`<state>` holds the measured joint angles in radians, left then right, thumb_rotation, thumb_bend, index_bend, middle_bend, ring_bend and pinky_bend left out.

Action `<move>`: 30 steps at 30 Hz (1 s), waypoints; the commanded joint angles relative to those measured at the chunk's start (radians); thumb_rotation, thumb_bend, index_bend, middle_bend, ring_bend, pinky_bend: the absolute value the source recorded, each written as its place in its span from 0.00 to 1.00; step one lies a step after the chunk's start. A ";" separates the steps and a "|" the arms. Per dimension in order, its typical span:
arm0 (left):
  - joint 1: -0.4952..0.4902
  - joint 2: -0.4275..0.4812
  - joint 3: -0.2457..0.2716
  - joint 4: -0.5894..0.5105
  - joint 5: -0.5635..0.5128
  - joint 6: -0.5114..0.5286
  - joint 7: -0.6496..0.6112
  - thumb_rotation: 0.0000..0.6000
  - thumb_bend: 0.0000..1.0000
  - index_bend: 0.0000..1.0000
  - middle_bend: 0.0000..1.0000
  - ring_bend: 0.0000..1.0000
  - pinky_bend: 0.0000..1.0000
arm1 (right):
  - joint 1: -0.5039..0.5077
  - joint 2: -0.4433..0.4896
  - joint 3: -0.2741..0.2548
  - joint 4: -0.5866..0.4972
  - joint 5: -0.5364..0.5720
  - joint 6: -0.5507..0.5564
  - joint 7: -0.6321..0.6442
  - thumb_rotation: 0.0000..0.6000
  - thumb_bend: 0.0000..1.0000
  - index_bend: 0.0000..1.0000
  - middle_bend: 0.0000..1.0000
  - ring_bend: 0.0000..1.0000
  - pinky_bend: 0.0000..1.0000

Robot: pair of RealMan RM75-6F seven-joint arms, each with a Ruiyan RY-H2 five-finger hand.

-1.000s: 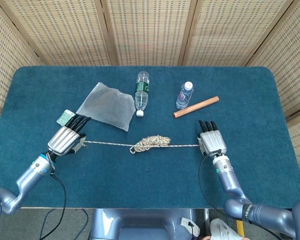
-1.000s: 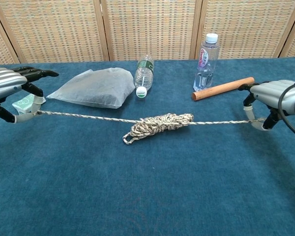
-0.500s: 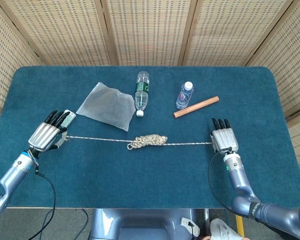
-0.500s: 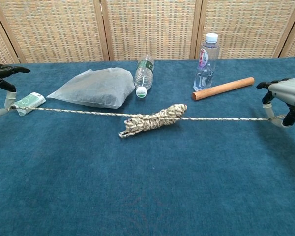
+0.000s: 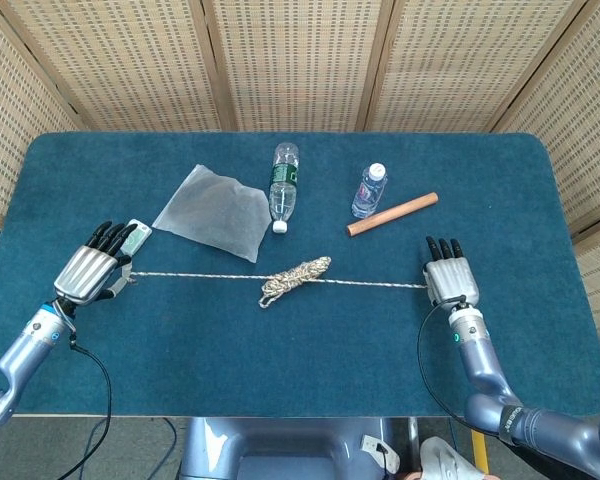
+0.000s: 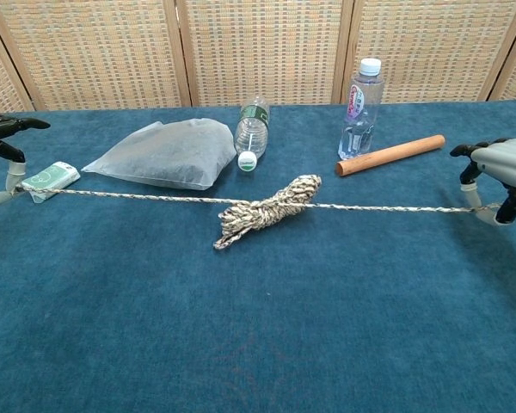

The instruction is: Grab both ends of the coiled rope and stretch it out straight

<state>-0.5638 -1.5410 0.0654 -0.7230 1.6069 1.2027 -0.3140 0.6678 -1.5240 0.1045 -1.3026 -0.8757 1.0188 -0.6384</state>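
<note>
A speckled rope (image 5: 200, 277) (image 6: 138, 197) runs taut across the blue table, with a coiled bundle (image 5: 295, 278) (image 6: 265, 209) still knotted at its middle. My left hand (image 5: 92, 273) (image 6: 2, 163) pinches the rope's left end near the table's left side. My right hand (image 5: 450, 277) (image 6: 499, 176) pinches the right end on the right side. Both hands lie palm down, with their other fingers stretched forward. The bundle sits tilted, its far end pointing up and right.
A grey plastic bag (image 5: 215, 212) (image 6: 163, 153) lies behind the rope. A lying bottle (image 5: 283, 187) (image 6: 251, 129), an upright bottle (image 5: 370, 190) (image 6: 360, 96) and a wooden rod (image 5: 392, 214) (image 6: 390, 155) stand behind it. A small green-white packet (image 5: 135, 235) (image 6: 52, 179) lies by my left hand.
Over the last second both hands moved outward, drawing the rope taut. In the last half second the bundle turned to a steeper tilt and shrank a little.
</note>
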 commanded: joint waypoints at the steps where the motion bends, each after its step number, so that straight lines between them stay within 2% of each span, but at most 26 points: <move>1: 0.002 0.004 0.000 -0.008 0.001 0.003 -0.019 1.00 0.07 0.11 0.00 0.00 0.00 | -0.006 0.004 0.005 -0.008 -0.008 0.000 0.018 1.00 0.05 0.11 0.00 0.00 0.00; 2: 0.004 0.008 -0.002 -0.015 0.000 0.006 -0.032 1.00 0.01 0.01 0.00 0.00 0.00 | -0.008 0.007 0.007 -0.015 -0.012 0.000 0.027 1.00 0.02 0.05 0.00 0.00 0.00; 3: 0.006 0.014 -0.004 -0.023 -0.001 0.011 -0.043 1.00 0.00 0.00 0.00 0.00 0.00 | -0.011 0.012 0.010 -0.025 -0.017 0.000 0.039 1.00 0.00 0.01 0.00 0.00 0.00; 10: 0.034 0.075 -0.023 -0.101 -0.009 0.082 -0.077 1.00 0.00 0.00 0.00 0.00 0.00 | -0.039 0.058 0.017 -0.090 -0.101 0.057 0.108 1.00 0.00 0.00 0.00 0.00 0.00; 15: 0.102 0.159 -0.046 -0.236 -0.050 0.164 -0.094 1.00 0.00 0.00 0.00 0.00 0.00 | -0.092 0.119 0.008 -0.176 -0.217 0.152 0.202 1.00 0.00 0.00 0.00 0.00 0.00; 18: 0.172 0.238 -0.052 -0.382 -0.105 0.201 -0.060 1.00 0.00 0.00 0.00 0.00 0.00 | -0.149 0.169 -0.026 -0.229 -0.345 0.249 0.296 1.00 0.00 0.00 0.00 0.00 0.00; 22: 0.263 0.322 -0.037 -0.549 -0.139 0.273 0.038 1.00 0.00 0.00 0.00 0.00 0.00 | -0.247 0.221 -0.098 -0.269 -0.532 0.422 0.402 1.00 0.00 0.00 0.00 0.00 0.00; 27: 0.364 0.376 -0.004 -0.667 -0.160 0.348 0.129 1.00 0.00 0.00 0.00 0.00 0.00 | -0.342 0.247 -0.158 -0.243 -0.652 0.560 0.459 1.00 0.00 0.00 0.00 0.00 0.00; 30: 0.402 0.393 0.013 -0.691 -0.169 0.358 0.141 1.00 0.00 0.00 0.00 0.00 0.00 | -0.380 0.245 -0.172 -0.206 -0.686 0.609 0.465 1.00 0.00 0.00 0.00 0.00 0.00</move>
<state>-0.1862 -1.1681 0.0628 -1.3920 1.4519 1.5482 -0.1867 0.3209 -1.2900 -0.0439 -1.5321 -1.5293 1.5922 -0.1936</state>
